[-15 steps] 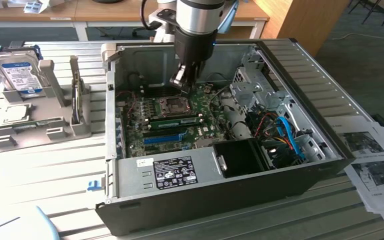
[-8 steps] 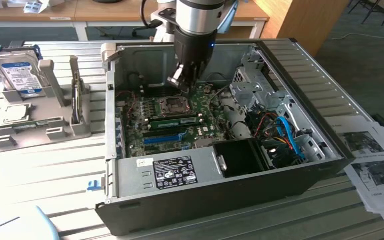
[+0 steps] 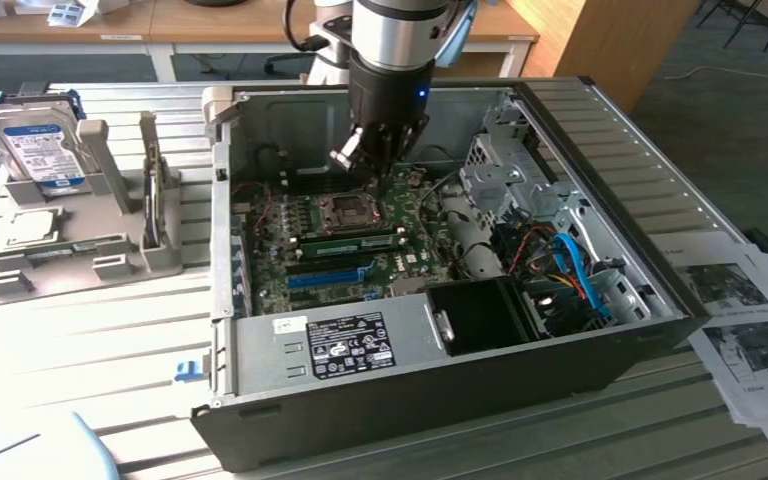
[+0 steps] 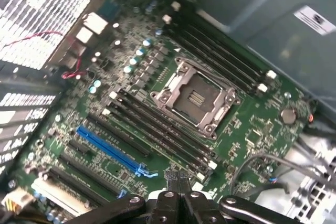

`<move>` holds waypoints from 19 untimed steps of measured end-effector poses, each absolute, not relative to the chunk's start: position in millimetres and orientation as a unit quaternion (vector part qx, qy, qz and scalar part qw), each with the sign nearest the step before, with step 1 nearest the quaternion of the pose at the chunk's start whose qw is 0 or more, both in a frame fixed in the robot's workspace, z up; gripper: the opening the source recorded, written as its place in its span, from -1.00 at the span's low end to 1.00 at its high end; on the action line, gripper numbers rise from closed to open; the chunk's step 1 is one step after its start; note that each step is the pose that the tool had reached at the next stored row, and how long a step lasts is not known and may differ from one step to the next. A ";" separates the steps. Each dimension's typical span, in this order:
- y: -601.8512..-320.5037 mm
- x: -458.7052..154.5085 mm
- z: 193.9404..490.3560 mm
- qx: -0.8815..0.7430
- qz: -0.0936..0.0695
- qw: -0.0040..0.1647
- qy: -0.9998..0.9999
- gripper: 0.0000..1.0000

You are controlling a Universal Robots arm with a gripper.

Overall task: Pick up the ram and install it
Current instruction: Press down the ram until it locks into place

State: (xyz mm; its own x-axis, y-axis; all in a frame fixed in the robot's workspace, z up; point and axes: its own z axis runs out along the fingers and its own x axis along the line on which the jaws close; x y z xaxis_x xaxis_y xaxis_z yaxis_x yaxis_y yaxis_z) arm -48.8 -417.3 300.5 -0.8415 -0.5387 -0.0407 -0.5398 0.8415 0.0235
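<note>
Hand: your hand (image 3: 368,160) hangs inside the open computer case (image 3: 598,120), upper centre of the exterior frame, fingers pressed together with nothing visibly between them (image 4: 177,192).
Ram: you can see a green strip (image 3: 347,242) lying in a memory slot just below the CPU socket (image 3: 352,210) in the exterior frame; I cannot tell whether it is fully seated.
Below the hand: the wrist camera shows you the empty CPU socket (image 4: 195,98), black memory slots (image 4: 157,129) on both sides of it, and the blue slot (image 4: 107,150).
In the way: the drive cage (image 3: 504,170) and cables (image 3: 564,265) crowd the exterior frame's right.
Bench: hard drive (image 3: 35,145) in a grey holder (image 3: 71,255), upper left; papers (image 3: 744,320) at right.
</note>
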 end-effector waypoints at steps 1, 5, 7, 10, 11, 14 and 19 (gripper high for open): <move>-417.3 -48.9 300.3 -0.272 0.017 0.016 0.962 -0.81; -417.3 -48.9 300.0 -0.237 0.016 0.017 0.971 -0.81; -417.3 -48.8 299.8 -0.219 0.016 0.017 0.975 -0.81; -417.3 -48.9 299.4 -0.192 0.015 0.018 0.981 -0.81; -417.3 -48.8 299.4 -0.184 0.015 0.018 0.983 -0.81; -417.3 -48.9 299.1 -0.156 0.015 0.018 0.987 -0.81; -417.3 -48.9 299.0 -0.139 0.014 0.019 0.990 -0.81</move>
